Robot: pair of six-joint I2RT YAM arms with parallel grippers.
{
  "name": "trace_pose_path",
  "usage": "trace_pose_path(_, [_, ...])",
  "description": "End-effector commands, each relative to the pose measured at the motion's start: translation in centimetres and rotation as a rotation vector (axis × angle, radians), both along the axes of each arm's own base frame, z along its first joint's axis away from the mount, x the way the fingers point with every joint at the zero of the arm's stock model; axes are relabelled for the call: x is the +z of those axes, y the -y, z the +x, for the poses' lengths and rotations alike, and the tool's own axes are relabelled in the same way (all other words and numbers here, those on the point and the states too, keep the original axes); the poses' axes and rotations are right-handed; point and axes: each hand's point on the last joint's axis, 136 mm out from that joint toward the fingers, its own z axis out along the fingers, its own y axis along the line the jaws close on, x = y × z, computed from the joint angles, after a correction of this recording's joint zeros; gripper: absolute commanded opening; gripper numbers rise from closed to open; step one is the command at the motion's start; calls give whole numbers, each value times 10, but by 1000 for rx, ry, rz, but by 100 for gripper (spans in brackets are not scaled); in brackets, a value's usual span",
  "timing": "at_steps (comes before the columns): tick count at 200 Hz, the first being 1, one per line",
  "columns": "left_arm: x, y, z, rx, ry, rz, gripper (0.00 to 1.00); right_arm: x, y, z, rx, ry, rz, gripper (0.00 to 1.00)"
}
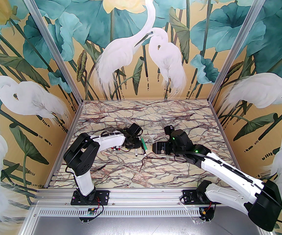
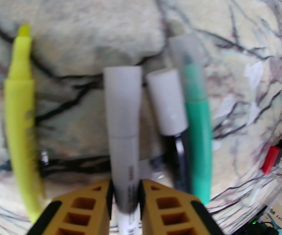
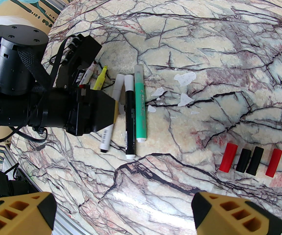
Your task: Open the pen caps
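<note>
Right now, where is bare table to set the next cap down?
Bare: the stretch between the green pen and the loose caps, and the far table. Crowded: around the left fingers, where pens lie side by side.

"What's lying on the marble-patterned table [image 3: 204, 45]?"

"Pens lie side by side near the middle. From left to right: yellow highlighter [image 3: 100, 81], white pen [image 3: 117, 87], black pen [image 3: 130, 121] with a white cap, green pen [image 3: 140, 106]."

"Anything loose?"

"White scraps [image 3: 185, 78] just right of them. Further right and nearer is a row: red cap [image 3: 228, 157], black cap [image 3: 243, 160], second black cap [image 3: 254, 160], second red cap [image 3: 273, 162]."
</note>
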Motion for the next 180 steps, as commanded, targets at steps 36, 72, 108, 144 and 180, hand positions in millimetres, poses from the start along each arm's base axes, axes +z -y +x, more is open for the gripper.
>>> trace_pose_path(36, [-14,-30,-13,-91,-100,197,28,-3,-4,1,2,-10,6,99])
trace_pose_path(72, [-17,-26,-9,-75,-107,200,29,-6,-4,-1,1,-16,3,99])
trace_pose_path(108, [-19,-22,-2,-46,-96,191,26,-8,-3,-1,1,-17,0,99])
trace_pose_path(144, [8,-18,7,-10,-30,147,21,-6,-3,-1,4,-11,1,99])
trace_pose_path(180, [48,-11,11,-19,73,49,18,-3,-7,-1,12,-11,19,100])
